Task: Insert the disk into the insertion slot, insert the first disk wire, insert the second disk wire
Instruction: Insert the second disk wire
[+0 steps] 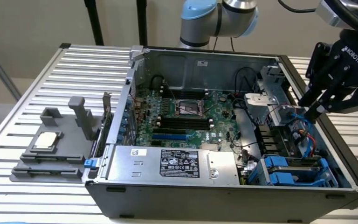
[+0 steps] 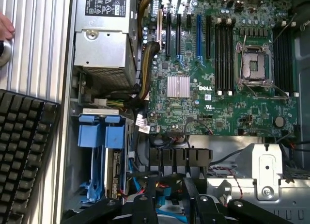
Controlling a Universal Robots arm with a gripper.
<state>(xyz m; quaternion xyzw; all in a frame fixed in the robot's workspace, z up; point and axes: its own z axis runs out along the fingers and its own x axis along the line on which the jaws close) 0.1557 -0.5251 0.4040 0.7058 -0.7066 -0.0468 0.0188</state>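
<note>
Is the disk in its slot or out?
In. The disk, with its blue carrier, sits down inside the insertion slot, beside the power supply.

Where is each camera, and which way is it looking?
Exterior view: off the arm, above the open case, looking down into it; the arm and pincer show.
Wrist view: on the wrist, looking down into the case; the pincer shows.
Both share: the motherboard, the power box and the blue drive bay.
</note>
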